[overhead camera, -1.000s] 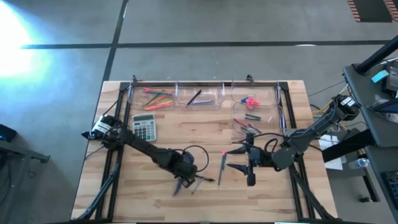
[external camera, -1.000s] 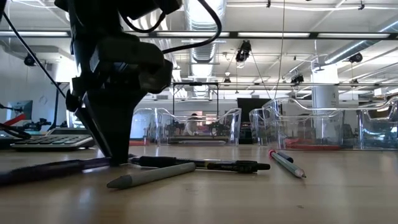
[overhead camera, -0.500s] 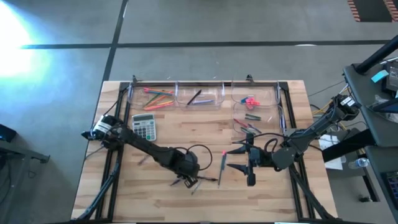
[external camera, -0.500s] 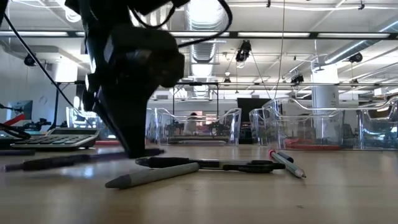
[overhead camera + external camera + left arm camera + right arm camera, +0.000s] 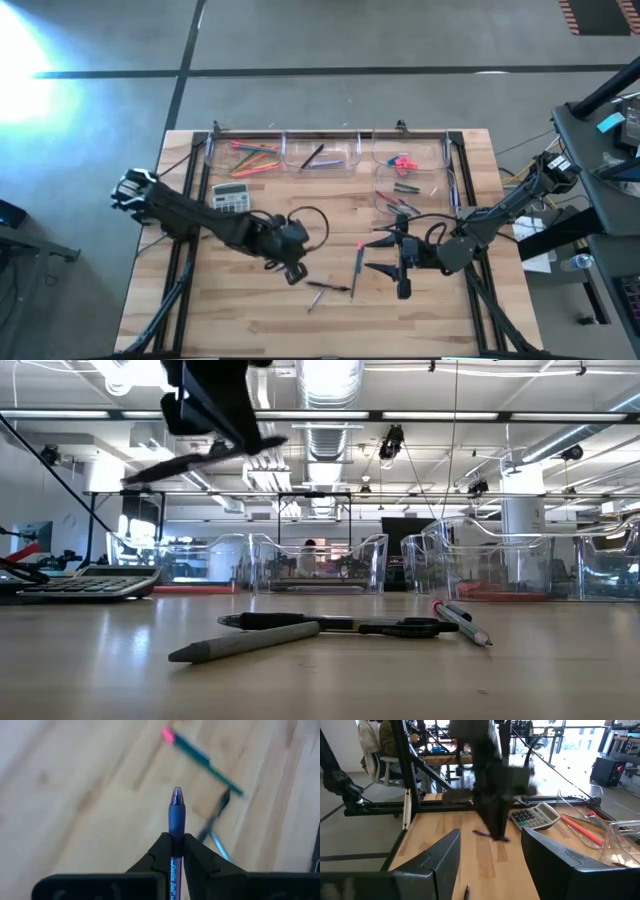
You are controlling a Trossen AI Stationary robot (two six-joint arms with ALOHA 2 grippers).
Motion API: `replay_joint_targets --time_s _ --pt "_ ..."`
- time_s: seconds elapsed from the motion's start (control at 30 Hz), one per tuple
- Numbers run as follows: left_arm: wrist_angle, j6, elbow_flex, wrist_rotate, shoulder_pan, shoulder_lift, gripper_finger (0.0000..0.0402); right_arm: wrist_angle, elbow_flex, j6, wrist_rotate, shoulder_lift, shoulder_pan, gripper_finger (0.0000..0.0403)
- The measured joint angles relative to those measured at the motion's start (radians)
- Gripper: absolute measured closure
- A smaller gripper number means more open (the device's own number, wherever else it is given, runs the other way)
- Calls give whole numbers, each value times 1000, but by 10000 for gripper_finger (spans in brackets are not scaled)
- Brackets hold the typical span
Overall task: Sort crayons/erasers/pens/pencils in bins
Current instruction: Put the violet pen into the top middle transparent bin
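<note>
My left gripper (image 5: 290,268) is above the table's middle, shut on a dark purple pen (image 5: 175,815) that also shows high in the low view (image 5: 200,458). On the table to its right lie a black pen and a light grey one, crossed (image 5: 330,625), and a green pencil with a pink end (image 5: 356,266). My right gripper (image 5: 383,254) hovers open at the right of these and touches nothing. Clear bins stand along the far edge: one holds pencils (image 5: 246,156), one a pen (image 5: 320,155), one erasers (image 5: 405,160). My left gripper pinches the purple pen between its two fingers (image 5: 162,854), on the barrel just behind the grip section (image 5: 175,840). The pen lies across the fingers, its tip (image 5: 176,796) sticking out ahead. It is lifted clear of the table and slants (image 5: 200,458).
A grey calculator (image 5: 231,198) lies at the left near the far bins. A fourth bin (image 5: 408,197) with short sticks sits right of centre. Black rails (image 5: 455,170) frame the table's sides. Bare wood lies along the near edge (image 5: 300,330).
My left gripper has risen from the table and drawn a little toward the far left, carrying the purple pen. The pen, lying on the wood a second ago, now hangs well above it. The other pens and the pencil have stayed put.
</note>
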Motion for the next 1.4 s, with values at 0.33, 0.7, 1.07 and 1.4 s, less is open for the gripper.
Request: replay_joint_targets --time_s 0.33,0.7,1.07,1.4 --pt "157 317 9 -58 151 -93 390 3 0 -10 0 0 0 202" --pt "332 543 10 118 401 -86 390 -42 0 -7 1 -1 0 202" --pt "410 761 15 142 470 -84 390 -56 0 -6 2 -1 0 202" --pt "423 975 27 173 765 -6 390 -48 0 20 29 -2 0 202"
